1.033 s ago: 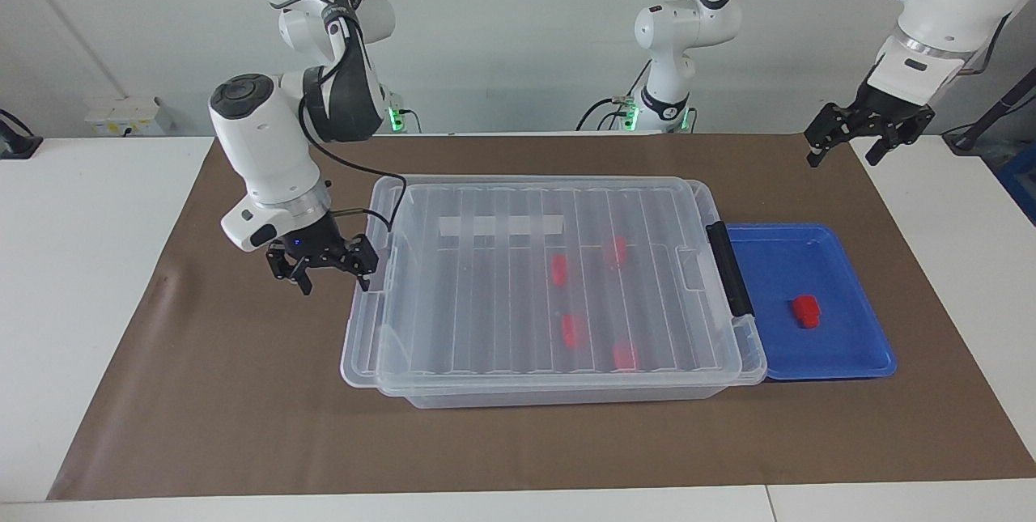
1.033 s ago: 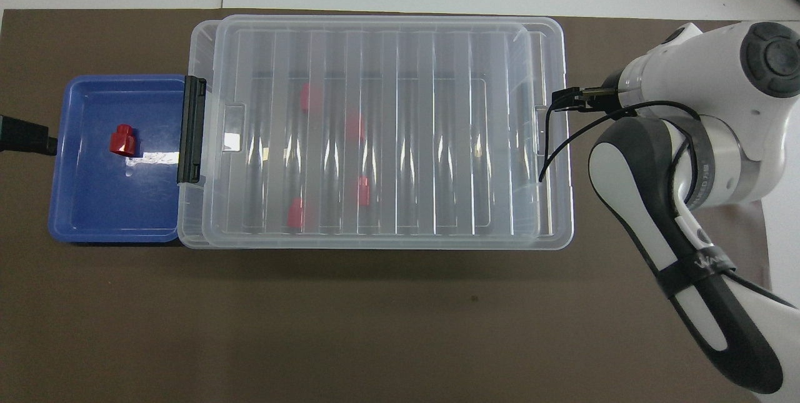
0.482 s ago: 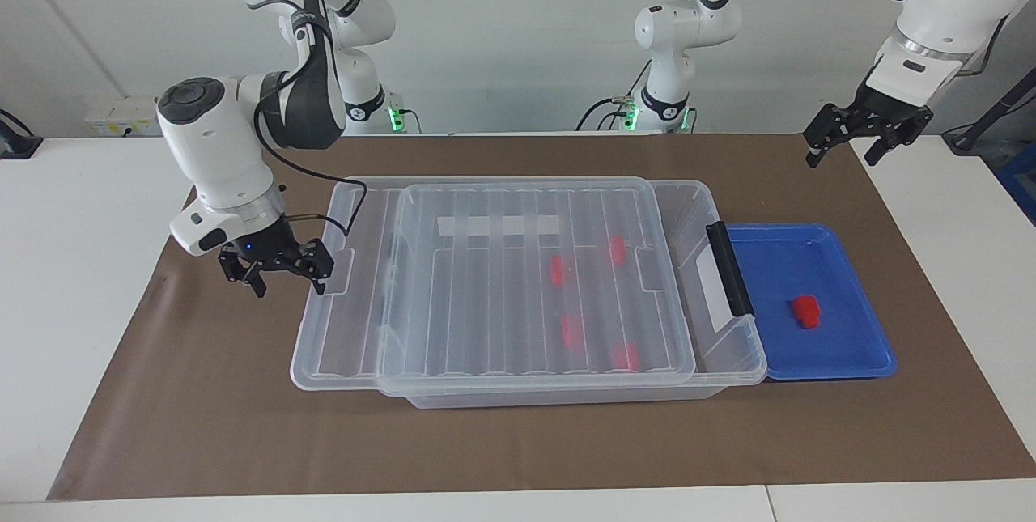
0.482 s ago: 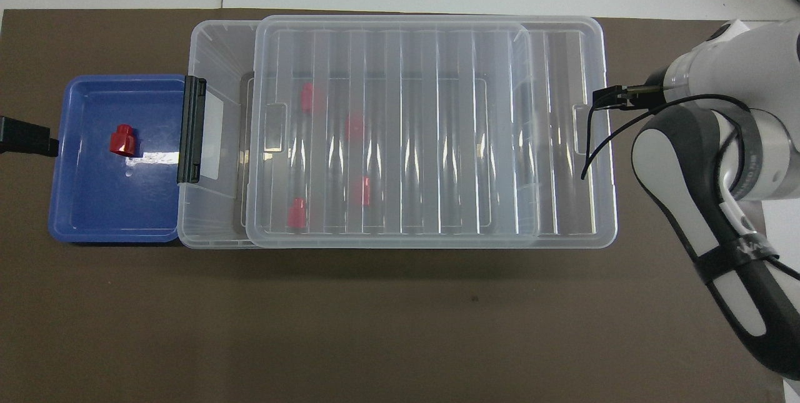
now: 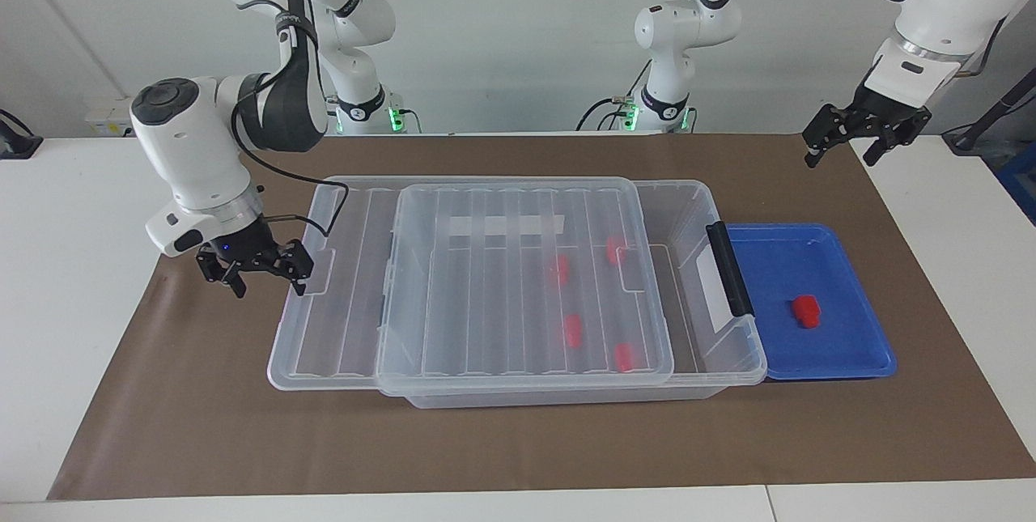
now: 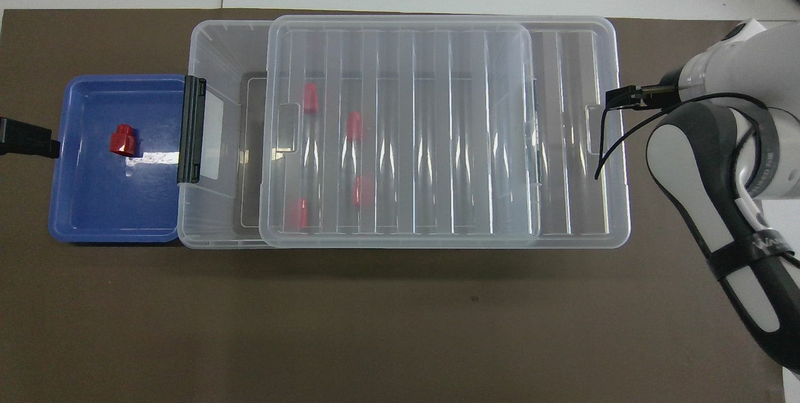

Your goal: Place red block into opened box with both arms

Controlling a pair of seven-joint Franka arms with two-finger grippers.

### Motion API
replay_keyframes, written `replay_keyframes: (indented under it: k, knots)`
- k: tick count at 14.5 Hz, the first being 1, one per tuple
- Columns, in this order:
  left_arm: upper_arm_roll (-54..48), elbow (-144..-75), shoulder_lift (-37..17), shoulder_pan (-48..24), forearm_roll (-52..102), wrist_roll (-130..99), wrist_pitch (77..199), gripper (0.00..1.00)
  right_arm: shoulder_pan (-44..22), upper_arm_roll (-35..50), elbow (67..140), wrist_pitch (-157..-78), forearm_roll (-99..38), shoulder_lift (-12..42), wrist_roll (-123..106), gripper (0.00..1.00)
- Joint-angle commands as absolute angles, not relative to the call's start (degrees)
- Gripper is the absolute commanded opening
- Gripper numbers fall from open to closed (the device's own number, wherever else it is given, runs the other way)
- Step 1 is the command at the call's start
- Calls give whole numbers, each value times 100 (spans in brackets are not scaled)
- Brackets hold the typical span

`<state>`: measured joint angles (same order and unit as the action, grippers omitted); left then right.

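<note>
My right gripper (image 5: 256,269) hangs low, wrist bent down, jaws spread, one fingertip hooked at the tab of the ribbed lid (image 5: 453,279), which lies partly slid off the box (image 5: 692,206). The red block (image 5: 805,311) sits in the blue tray (image 5: 858,360). My left gripper (image 5: 842,148) waits raised, open, holding nothing, over the mat's (image 5: 518,441) corner.

The red block (image 5: 805,311) is bright red and lies on a shallow blue tray (image 5: 858,360). The box (image 5: 696,206) is clear plastic, its lid (image 5: 518,279) clear with ribbed stripes, a black handle (image 5: 730,267) on 1 end and a white label strip (image 5: 502,225). 4 red blocks (image 5: 573,329) show through it. A brown mat (image 5: 502,441) covers the white table (image 5: 73,263). The arms (image 5: 194,150) are white with dark joints; each tool (image 5: 257,263) is black.
</note>
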<state>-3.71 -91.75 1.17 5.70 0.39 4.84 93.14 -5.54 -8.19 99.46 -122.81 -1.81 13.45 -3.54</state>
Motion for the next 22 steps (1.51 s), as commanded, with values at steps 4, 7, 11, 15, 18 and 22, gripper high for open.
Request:
replay_keyframes:
  k: [4, 7, 11, 15, 18, 22]
  knots:
    - [-343, -9887, 501, 589, 132, 483, 9984, 100, -317, -791, 9862, -12068, 105, 1327, -667, 100]
    - [-334, -10167, 580, 642, 132, 501, 10361, 100, -185, -800, 9844, -11953, 114, 1301, -721, 100]
    - [-334, -10801, 607, 843, 62, 597, 11231, 100, -79, -809, 9844, -11901, 193, 1283, -958, 100]
    - [-343, -10994, 387, 1037, 62, 994, 11661, 100, -35, -809, 9844, -11892, 290, 1275, -958, 100]
    - [-343, -11223, 203, 1037, 62, 818, 12119, 100, -44, -809, 9844, -11865, 290, 1266, -958, 100]
    - [-343, -11531, -122, 1055, 62, 791, 12900, 100, -123, -747, 9748, -11673, 246, 1126, -827, 100]
